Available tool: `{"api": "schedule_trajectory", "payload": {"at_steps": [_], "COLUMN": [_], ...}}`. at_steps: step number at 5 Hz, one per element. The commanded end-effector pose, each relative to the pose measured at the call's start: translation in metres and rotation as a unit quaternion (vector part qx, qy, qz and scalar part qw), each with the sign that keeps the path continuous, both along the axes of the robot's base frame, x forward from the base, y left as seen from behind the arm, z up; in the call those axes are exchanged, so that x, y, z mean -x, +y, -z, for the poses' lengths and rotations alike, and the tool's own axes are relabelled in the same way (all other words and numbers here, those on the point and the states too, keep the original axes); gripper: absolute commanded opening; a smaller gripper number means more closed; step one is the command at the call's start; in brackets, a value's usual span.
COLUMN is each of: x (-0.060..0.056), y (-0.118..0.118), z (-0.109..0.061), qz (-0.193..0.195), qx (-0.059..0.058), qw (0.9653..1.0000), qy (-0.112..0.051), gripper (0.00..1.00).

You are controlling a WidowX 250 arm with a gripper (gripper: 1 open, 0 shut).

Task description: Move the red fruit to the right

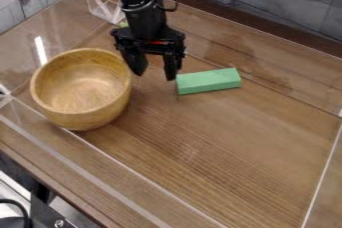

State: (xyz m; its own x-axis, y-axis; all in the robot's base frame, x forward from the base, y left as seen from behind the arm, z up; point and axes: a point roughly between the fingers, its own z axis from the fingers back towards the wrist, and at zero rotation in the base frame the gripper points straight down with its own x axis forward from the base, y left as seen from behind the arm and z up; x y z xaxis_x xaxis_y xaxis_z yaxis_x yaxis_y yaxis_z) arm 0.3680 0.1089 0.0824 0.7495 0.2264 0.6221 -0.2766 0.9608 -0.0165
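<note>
My black gripper hangs over the table between the wooden bowl and the flat green block. Its two fingers stand apart, pointing down, with their tips low near the table. The red fruit is almost wholly hidden by the gripper. Only a small trace of red shows high between the fingers. I cannot tell whether the fingers touch it. One finger is right beside the bowl's right rim.
The table is a wooden surface inside a low clear plastic wall. The green block lies just right of the gripper. The bowl sits at the left. Cables trail behind the arm at the top left.
</note>
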Motion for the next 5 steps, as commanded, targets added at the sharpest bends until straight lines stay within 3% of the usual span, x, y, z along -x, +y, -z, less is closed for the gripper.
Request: {"api": "schedule_trajectory", "payload": {"at_steps": [1,3,4,5], "x": [-0.002,-0.002,0.000,0.001], "y": [0.000,0.007,0.015,0.024], "z": [-0.013,0.005,0.007,0.009], "qz": [-0.002,0.006,-0.003,-0.012], "qx": [-0.010,-0.016,-0.018,-0.019], "qw": [0.9998,0.9998,0.9998,0.9997], "qy": [-0.018,-0.008,-0.005,-0.002], "gripper": [1.00,1.00,0.00,0.00]}}
